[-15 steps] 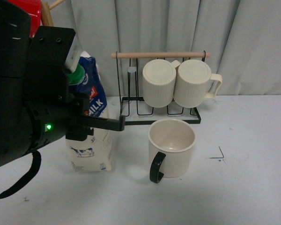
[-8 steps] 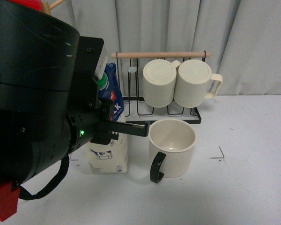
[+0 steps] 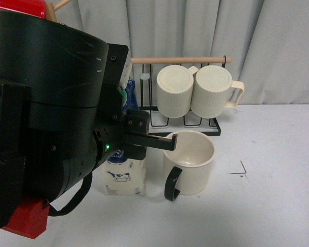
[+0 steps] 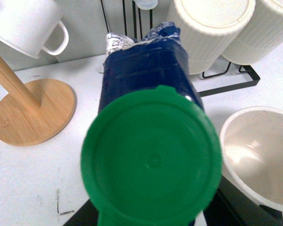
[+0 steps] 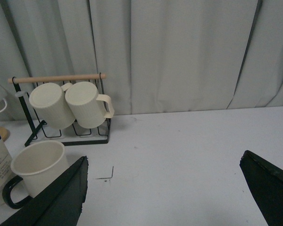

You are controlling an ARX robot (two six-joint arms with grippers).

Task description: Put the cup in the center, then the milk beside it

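The cup (image 3: 189, 160), wide and cream with a dark loop handle (image 3: 171, 184), stands upright on the white table. Just left of it is the milk (image 3: 124, 177), with only its cream base and cow drawing showing below my left arm. My left gripper (image 3: 144, 140) is opening at the carton's upper part. In the left wrist view the green cap (image 4: 151, 160) fills the middle, with the cup's rim (image 4: 259, 155) beside it. My right gripper (image 5: 162, 193) is open over bare table, well right of the cup (image 5: 37, 165).
A black wire rack (image 3: 185, 123) with a wooden bar holds two ribbed cream mugs (image 3: 195, 91) behind the cup. A wooden stand base (image 4: 33, 110) and a small white mug (image 4: 23, 21) lie beyond the milk. A black corner mark (image 3: 240, 170) is right of the cup.
My left arm has carried the milk rightward, from well left of the cup to right beside it. The cup has stayed put.
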